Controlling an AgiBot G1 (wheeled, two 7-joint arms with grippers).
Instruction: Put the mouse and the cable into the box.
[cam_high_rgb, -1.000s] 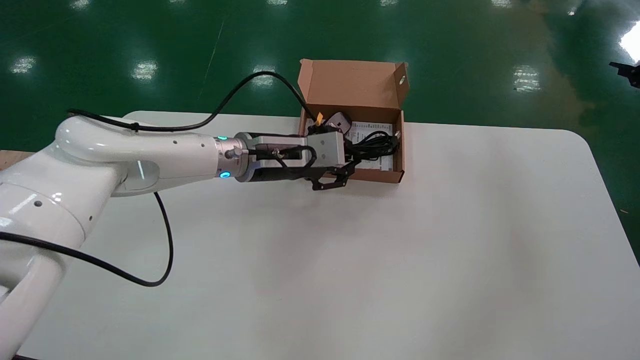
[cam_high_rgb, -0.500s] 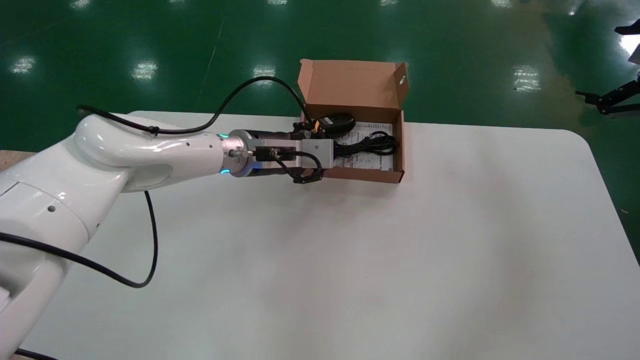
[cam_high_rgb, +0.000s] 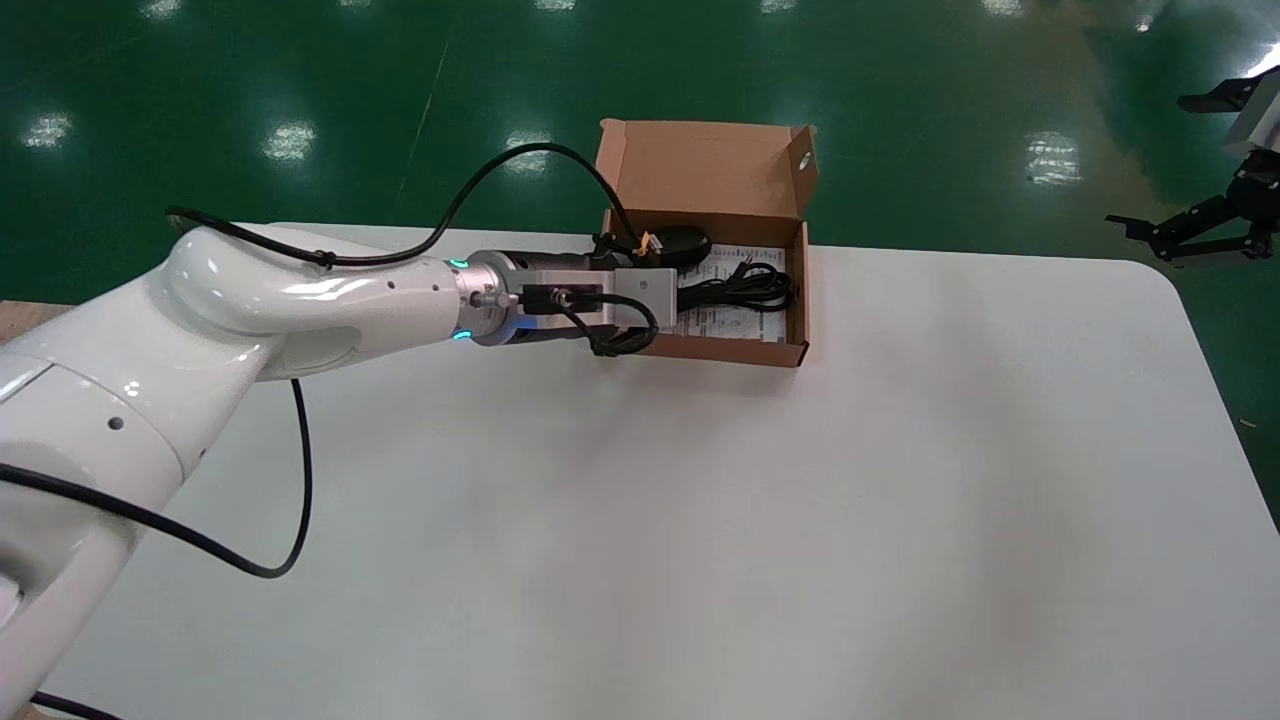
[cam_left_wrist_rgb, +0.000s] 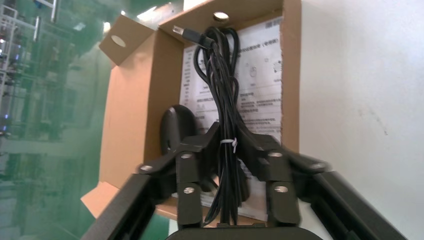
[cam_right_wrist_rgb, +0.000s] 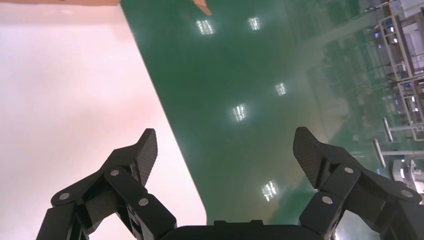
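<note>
The open cardboard box (cam_high_rgb: 797, 300) stands at the table's far edge with its lid up. A black mouse (cam_high_rgb: 682, 243) lies in its far left corner on a printed leaflet (cam_high_rgb: 735, 320). The bundled black cable (cam_high_rgb: 745, 287) lies along the box floor over the leaflet. My left gripper (cam_high_rgb: 672, 298) reaches over the box's left wall. In the left wrist view the left gripper (cam_left_wrist_rgb: 227, 131) is shut on the cable (cam_left_wrist_rgb: 220, 75) by its white tie, the mouse (cam_left_wrist_rgb: 175, 125) just beside one finger. My right gripper (cam_high_rgb: 1180, 232) hangs open off the table's far right corner; the right gripper (cam_right_wrist_rgb: 227, 142) holds nothing.
The white table (cam_high_rgb: 700, 520) spreads wide in front of the box. Its rounded far right corner (cam_right_wrist_rgb: 195, 210) lies under the right gripper, with green floor (cam_high_rgb: 300, 80) beyond. The left arm's black hose (cam_high_rgb: 300, 500) loops over the table's left side.
The left wrist has rolled and drawn back from the box's front left corner to its left wall, the cable straightening in the box. The right gripper has come into view at the right.
</note>
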